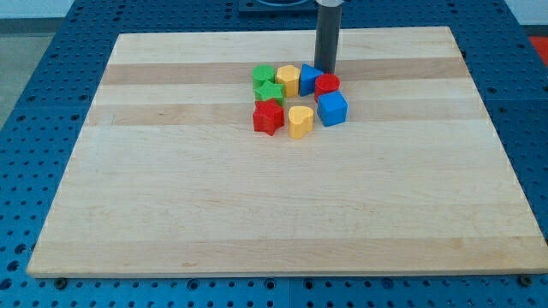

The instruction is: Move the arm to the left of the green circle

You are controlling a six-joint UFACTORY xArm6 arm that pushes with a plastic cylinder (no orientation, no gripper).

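- Near the upper centre of the frame, my tip (325, 70) is the bottom end of a straight dark rod that comes down from the top edge; it has no fingers to spread or press together, and it holds nothing.
- My tip sits at the top right of a cluster of blocks, just behind the red round block (327, 84) and the blue block (309, 79) beside it; whether it touches either one cannot be told.
- Left of that blue block is a yellow block (288, 79), and left of that the green circle.
- Just below this, on the cluster's left side, is a green star, well to the left of my tip with the yellow and blue blocks between them.
- Along the lower row sit a red star (268, 116), a yellow heart (300, 121) and, at the right, a blue cube (332, 109).
- All blocks are packed close, many touching their neighbours.
- They rest on a pale wooden board (257, 205) with lighter and darker strips of grain.
- Around the board shows a blue perforated table top (34, 103).
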